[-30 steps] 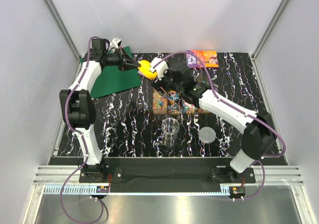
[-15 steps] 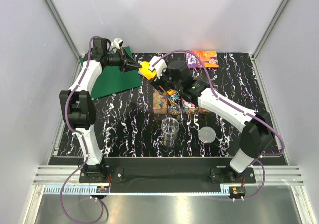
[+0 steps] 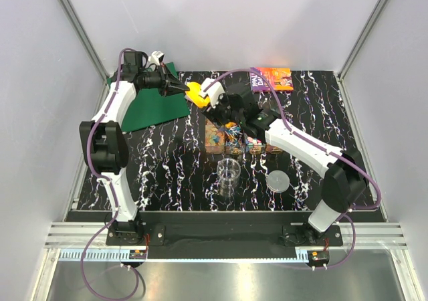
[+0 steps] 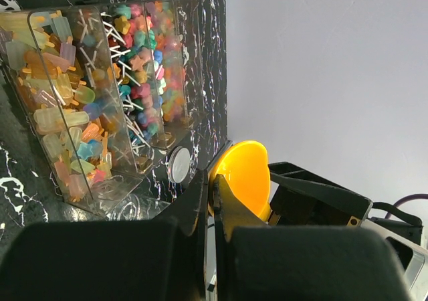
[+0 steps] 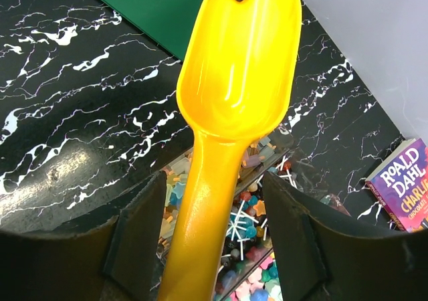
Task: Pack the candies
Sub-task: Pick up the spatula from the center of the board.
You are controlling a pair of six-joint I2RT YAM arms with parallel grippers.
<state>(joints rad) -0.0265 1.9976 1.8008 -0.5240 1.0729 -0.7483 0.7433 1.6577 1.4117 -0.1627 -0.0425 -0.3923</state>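
Black marbled tabletop (image 3: 167,160), white walls on three sides. Candies (image 3: 231,135) lie loose in a clear compartmented box (image 4: 110,192) near the tabletop's centre, toward the far edge. Left hand (image 3: 184,89) is pressed together on the bowl rim of the yellow scoop (image 5: 237,80). Right hand (image 5: 214,180) is spread, one finger on either side of the scoop handle, not touching it. Candies are judged small, light, hard and prone to scatter. Lift them with the scoop, gripped at mid-handle, not by pinching.
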